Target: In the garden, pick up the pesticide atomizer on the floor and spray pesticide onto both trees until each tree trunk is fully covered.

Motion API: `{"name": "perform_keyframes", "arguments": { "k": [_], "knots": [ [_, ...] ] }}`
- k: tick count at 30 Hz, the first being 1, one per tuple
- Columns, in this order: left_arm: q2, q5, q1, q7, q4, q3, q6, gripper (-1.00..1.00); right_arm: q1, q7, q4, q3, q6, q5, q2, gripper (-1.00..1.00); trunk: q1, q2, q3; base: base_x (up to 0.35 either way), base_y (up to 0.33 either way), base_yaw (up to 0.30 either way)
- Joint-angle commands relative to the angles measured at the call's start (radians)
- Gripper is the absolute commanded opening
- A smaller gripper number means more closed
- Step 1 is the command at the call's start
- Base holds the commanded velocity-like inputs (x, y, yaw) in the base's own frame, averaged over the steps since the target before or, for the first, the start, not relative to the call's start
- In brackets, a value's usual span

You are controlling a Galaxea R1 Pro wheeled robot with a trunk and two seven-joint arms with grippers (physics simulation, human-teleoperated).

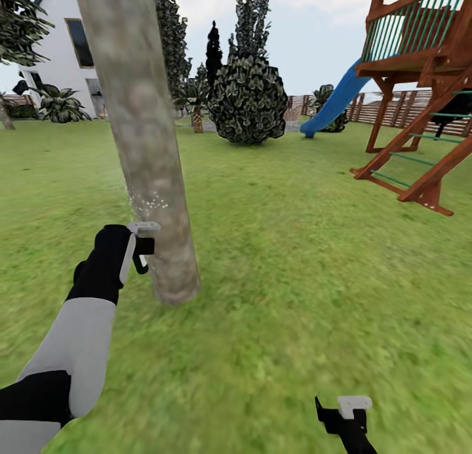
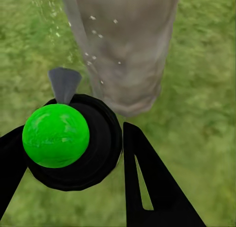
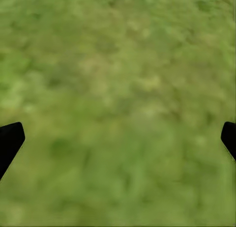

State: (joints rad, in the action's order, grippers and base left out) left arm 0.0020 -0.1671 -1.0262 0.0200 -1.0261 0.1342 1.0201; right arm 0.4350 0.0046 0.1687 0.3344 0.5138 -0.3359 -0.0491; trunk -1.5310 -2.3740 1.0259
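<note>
My left gripper (image 1: 141, 247) is clenched on the pesticide atomizer (image 2: 69, 141): in the left wrist view its black fingers (image 2: 152, 183) flank the atomizer's black body, the bright green ball on top sitting between them and the grey nozzle pointing at the tree trunk (image 1: 141, 139). In the head view the gripper sits at about 9 o'clock of the trunk's lower part, just beside the bark, and a scatter of pale droplets (image 1: 147, 202) hangs on the bark just above it, at roughly 12 o'clock from the gripper. I take this as the spraying step on the first of the two trees, with only a low patch of this trunk reached so far.

My right gripper (image 1: 344, 418) hangs low at 5 o'clock of the head view over bare lawn (image 3: 118, 109), its fingertips well apart and grasping nothing.

Next, I judge, I must keep the nozzle aimed at the bark and sweep it up and around the column, since much of the trunk above shows no droplets. The second trunk I cannot pick out with any certainty; beyond stand dark shrubs (image 1: 248, 97), a playset (image 1: 419, 80) and the white house (image 1: 62, 35).
</note>
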Motion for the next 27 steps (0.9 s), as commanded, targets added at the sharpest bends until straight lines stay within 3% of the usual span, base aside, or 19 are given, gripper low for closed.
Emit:
{"name": "perform_keyframes", "arguments": {
  "k": [1,12,23,27],
  "knots": [
    [0.000,0.000,0.000,0.000,0.000,0.000,0.000,-1.00,0.000,0.000,0.000,0.000,0.000,0.000,0.000,1.00,0.000,0.000,0.000,0.215,-0.203,0.072],
    [-0.001,0.000,0.000,0.000,0.000,-0.006,0.000,-1.00,0.000,0.000,0.000,0.000,0.000,0.000,0.000,1.00,0.000,0.000,0.000,0.023,-0.267,0.010],
    [-0.001,0.000,0.000,0.000,0.000,0.000,0.000,-1.00,0.000,0.000,0.000,0.000,0.000,0.000,0.000,1.00,0.000,0.000,0.000,0.137,-0.259,0.258],
    [-0.001,-0.002,0.000,0.000,0.000,-0.002,0.000,-1.00,-0.001,0.000,0.000,0.000,0.000,0.000,0.000,1.00,0.000,0.000,0.000,0.232,-0.203,0.090]
  ]
}}
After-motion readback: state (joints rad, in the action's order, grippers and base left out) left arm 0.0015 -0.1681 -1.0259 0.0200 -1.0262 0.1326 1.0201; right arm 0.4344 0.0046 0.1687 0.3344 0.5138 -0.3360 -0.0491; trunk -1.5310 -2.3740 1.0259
